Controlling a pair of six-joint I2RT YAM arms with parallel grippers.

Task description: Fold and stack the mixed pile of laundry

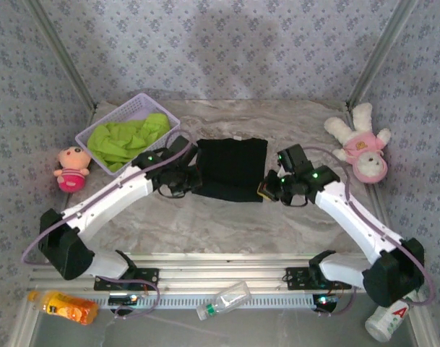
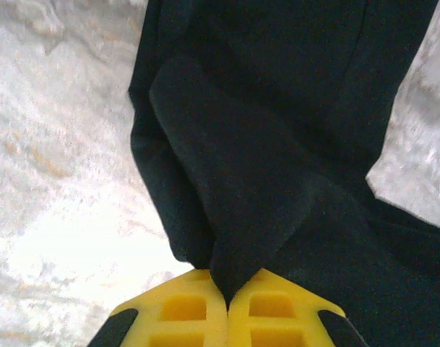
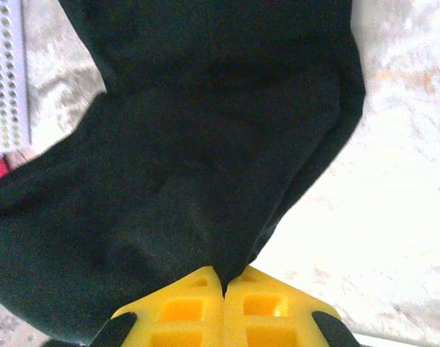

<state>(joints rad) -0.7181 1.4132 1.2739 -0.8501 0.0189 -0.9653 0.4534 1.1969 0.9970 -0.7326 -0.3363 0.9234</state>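
Observation:
The black T-shirt (image 1: 232, 168) lies folded into a rectangle at the middle of the marble table. My left gripper (image 1: 191, 181) is shut on its near-left edge, and in the left wrist view the yellow fingers (image 2: 183, 311) pinch a fold of the black cloth (image 2: 263, 144). At the near-right edge my right gripper (image 1: 267, 189) is shut on the shirt too; its yellow fingers (image 3: 266, 314) clamp the black fabric (image 3: 198, 144). The lime-green T-shirt (image 1: 126, 139) lies crumpled in the lavender basket (image 1: 133, 105) at the back left.
A pink plush doll (image 1: 71, 168) sits left of the basket and a white-and-pink plush (image 1: 363, 147) lies at the back right. Below the table's front rail lie an orange bottle (image 1: 64, 306), a clear bottle (image 1: 224, 299) and a white bottle (image 1: 384, 322).

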